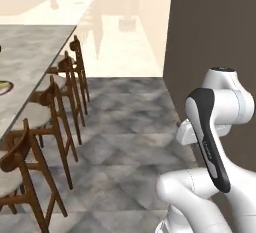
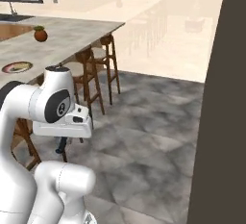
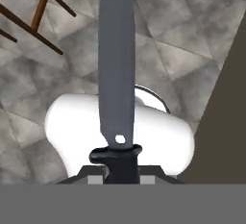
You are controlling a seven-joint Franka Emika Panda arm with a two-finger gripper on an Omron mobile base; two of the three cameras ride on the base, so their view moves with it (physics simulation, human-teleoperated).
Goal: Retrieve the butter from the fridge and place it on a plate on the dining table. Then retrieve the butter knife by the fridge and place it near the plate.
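Note:
My gripper (image 3: 120,172) is shut on the butter knife (image 3: 115,69). Its dark handle sits between the jaws and its long grey blade runs away from the hand over the floor. In the right base view the hand hangs low in front of the arm, with the knife (image 2: 61,145) pointing down from it. The plate (image 2: 17,67) lies on the dining table (image 2: 72,35) far to the left, its edge also at the picture's border (image 1: 4,87). I cannot make out the butter on it. The fridge is out of view.
Wooden chairs (image 1: 47,104) line the table's near side (image 2: 91,69). A small terracotta pot with a green plant (image 2: 40,35) sits on the table top. A tall dark panel (image 1: 215,32) rises close on the right (image 2: 221,122). Grey tiled floor (image 1: 125,127) lies between the chairs and the panel.

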